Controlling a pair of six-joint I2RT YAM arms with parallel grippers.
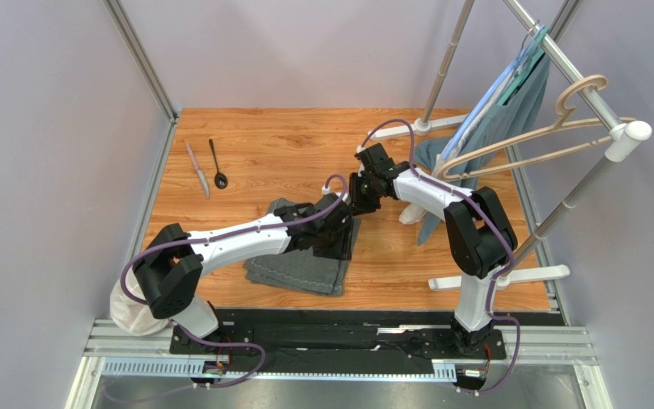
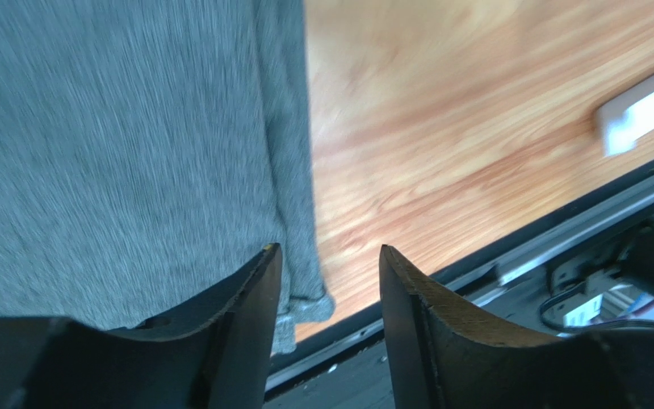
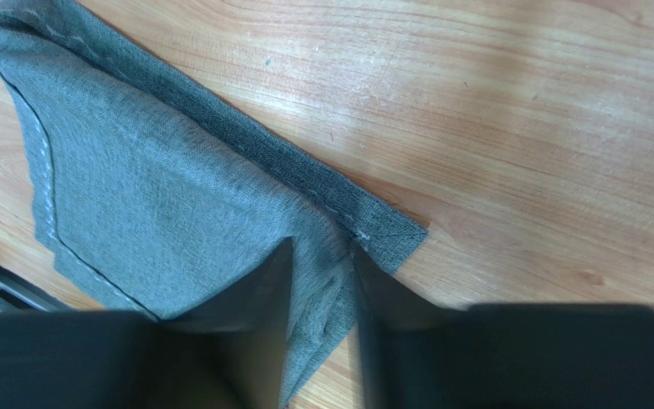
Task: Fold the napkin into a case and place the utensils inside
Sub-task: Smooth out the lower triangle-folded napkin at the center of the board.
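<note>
Napkin [image 1: 296, 274] partly under left end effector [image 2: 329, 256]; knife [image 1: 197, 169], spoon [image 1: 218, 164] apart.

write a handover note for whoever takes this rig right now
Left gripper: open, holding nothing, at the napkin's edge.
Right gripper: set narrowly around a napkin corner; firm grip unclear.
Knife and spoon: side by side on the table, far left, apart from the napkin.
Done: napkin looks partly folded.
Left: finish the case, put both utensils inside.
</note>
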